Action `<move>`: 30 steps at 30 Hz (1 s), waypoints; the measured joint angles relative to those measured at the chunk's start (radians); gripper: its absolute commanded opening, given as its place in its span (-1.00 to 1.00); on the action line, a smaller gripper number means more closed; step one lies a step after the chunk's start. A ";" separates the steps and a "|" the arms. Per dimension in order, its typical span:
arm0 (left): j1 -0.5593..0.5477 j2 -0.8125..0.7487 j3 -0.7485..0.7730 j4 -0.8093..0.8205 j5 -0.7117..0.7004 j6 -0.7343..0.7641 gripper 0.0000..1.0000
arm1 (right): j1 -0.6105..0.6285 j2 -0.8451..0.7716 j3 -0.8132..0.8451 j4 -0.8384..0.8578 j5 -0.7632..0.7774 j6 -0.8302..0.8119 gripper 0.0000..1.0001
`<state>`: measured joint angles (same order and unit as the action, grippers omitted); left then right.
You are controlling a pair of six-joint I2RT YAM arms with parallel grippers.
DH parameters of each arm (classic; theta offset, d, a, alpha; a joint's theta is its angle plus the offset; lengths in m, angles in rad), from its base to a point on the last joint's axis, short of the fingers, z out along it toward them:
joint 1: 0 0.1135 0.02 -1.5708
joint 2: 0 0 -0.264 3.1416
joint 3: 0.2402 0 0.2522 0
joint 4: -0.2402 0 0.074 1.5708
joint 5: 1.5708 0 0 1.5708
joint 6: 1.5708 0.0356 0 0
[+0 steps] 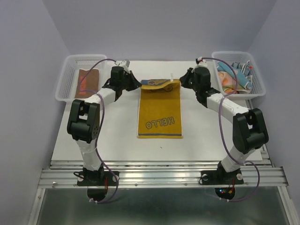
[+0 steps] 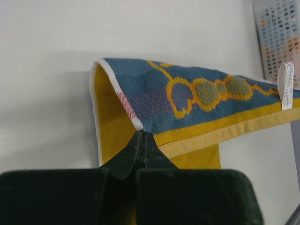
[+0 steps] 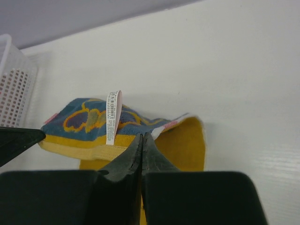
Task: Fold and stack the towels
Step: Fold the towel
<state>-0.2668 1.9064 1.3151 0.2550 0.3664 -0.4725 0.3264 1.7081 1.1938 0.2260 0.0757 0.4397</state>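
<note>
A yellow towel (image 1: 159,112) with "HELLO" on it lies flat mid-table, its far edge lifted and curled over so the blue patterned underside (image 1: 158,83) shows. My left gripper (image 1: 138,84) is shut on the far left corner of the towel (image 2: 154,101). My right gripper (image 1: 182,82) is shut on the far right corner of the towel (image 3: 117,124). Both hold the far edge a little above the table. A white label (image 3: 111,117) hangs from that edge. A brown folded towel (image 1: 88,81) lies in the left basket. Several coloured towels (image 1: 233,77) lie in the right basket.
A white mesh basket (image 1: 65,79) stands at the far left of the table and another (image 1: 255,77) at the far right. The white table top (image 1: 108,136) ends at a metal rail at the near edge.
</note>
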 measured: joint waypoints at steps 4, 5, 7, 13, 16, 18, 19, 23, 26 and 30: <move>-0.005 -0.100 -0.165 0.016 0.003 -0.021 -1.00 | 0.000 -0.086 -0.129 -0.004 -0.056 0.055 -0.99; -0.008 -0.128 -0.207 0.019 0.005 -0.026 -1.00 | 0.000 -0.113 -0.172 -0.008 -0.077 0.070 -0.99; -0.018 -0.179 -0.280 0.040 0.008 -0.037 -1.00 | 0.001 -0.160 -0.245 -0.006 -0.104 0.101 -0.99; -0.064 -0.309 -0.486 0.078 -0.013 -0.074 -1.00 | 0.025 -0.294 -0.411 -0.025 -0.134 0.154 -0.99; -0.099 -0.363 -0.562 0.085 -0.039 -0.096 -1.00 | 0.050 -0.383 -0.490 -0.038 -0.135 0.181 -0.99; -0.127 -0.401 -0.605 0.089 -0.060 -0.110 -1.00 | 0.066 -0.437 -0.537 -0.047 -0.136 0.196 -0.99; -0.140 -0.422 -0.628 0.093 -0.071 -0.122 -1.00 | 0.074 -0.457 -0.553 -0.050 -0.136 0.198 -0.99; -0.177 -0.499 -0.694 0.092 -0.110 -0.151 -1.00 | 0.102 -0.525 -0.624 -0.075 -0.135 0.214 -0.99; -0.201 -0.546 -0.714 0.081 -0.146 -0.167 -1.00 | 0.123 -0.565 -0.671 -0.112 -0.135 0.224 -0.99; -0.223 -0.599 -0.720 0.056 -0.180 -0.184 -1.00 | 0.142 -0.620 -0.697 -0.156 -0.135 0.231 -0.99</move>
<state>-0.4896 1.3075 0.5949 0.3111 0.1867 -0.6567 0.4686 1.0882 0.4969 0.0704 -0.0597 0.6708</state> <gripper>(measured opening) 0.017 0.015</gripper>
